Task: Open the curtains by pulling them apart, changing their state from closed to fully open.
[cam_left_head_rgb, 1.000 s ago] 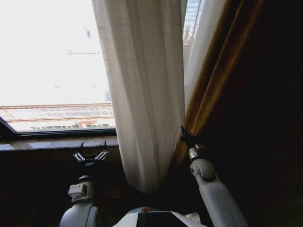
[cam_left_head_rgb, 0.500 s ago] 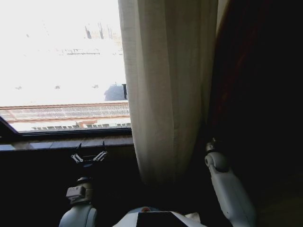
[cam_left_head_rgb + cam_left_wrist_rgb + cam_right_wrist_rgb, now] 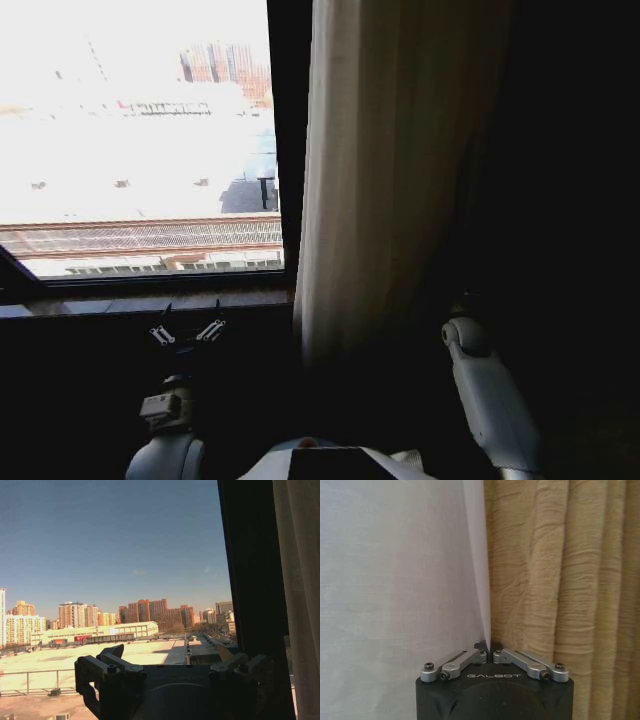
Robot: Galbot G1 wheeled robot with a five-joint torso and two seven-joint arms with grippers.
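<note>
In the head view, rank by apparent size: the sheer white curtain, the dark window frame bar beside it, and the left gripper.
1. sheer white curtain, the widest and tallest.
2. dark window frame bar, about as tall but far narrower.
3. left gripper, smallest, though nearer the camera than the other two.

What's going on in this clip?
The robot is opening the sheer white curtain at a window. Its right gripper is shut on the curtain's edge, next to a tan drape; in the head view that arm reaches into the dark at the right. The curtain hangs bunched beside the dark window frame, with the city view exposed to the left. The left gripper is open and idle below the window sill.
</note>
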